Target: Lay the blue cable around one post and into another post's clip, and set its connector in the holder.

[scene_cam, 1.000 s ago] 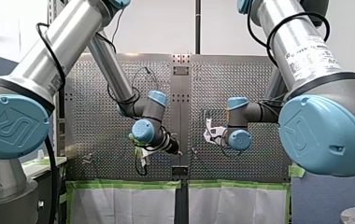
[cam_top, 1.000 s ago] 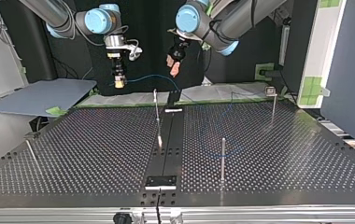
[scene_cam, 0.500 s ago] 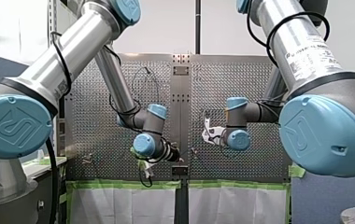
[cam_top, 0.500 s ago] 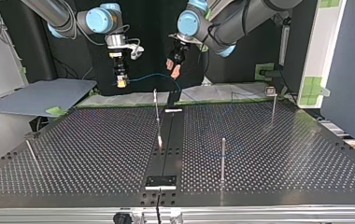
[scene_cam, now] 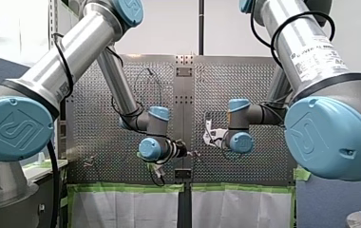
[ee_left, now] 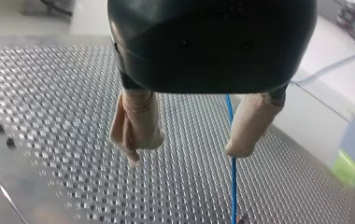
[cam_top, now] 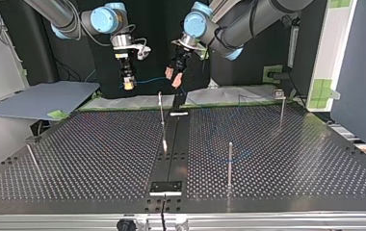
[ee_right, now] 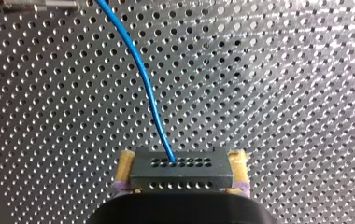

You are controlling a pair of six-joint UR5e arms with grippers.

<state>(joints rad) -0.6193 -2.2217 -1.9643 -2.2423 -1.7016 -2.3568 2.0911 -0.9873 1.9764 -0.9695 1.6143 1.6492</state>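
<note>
Right gripper: you have the right gripper (ee_right: 180,161) with its yellow pads (ee_right: 126,162) clamped onto the two ends of the dark grey, block-shaped connector (ee_right: 181,176), which has rows of small holes and is held clear of the table.
Left gripper: the black left gripper (ee_left: 185,154) has its beige-padded fingers (ee_left: 136,126) spread apart, gripping nothing.
Cable: the thin blue cable (ee_right: 143,79) leaves the connector's upper row of holes and curves away over the perforated metal table (ee_right: 283,93). In the left wrist view you see it run between the spread fingers, just inside one of them. Whether it touches that finger you cannot tell.
Position: in the top view both grippers hang above the table's far edge, near each other, with the cable strung between them.
Posts: one thin upright metal post (cam_top: 161,113) stands near the grippers. A second one (cam_top: 229,163) stands nearer the camera, towards the top view's right.
</note>
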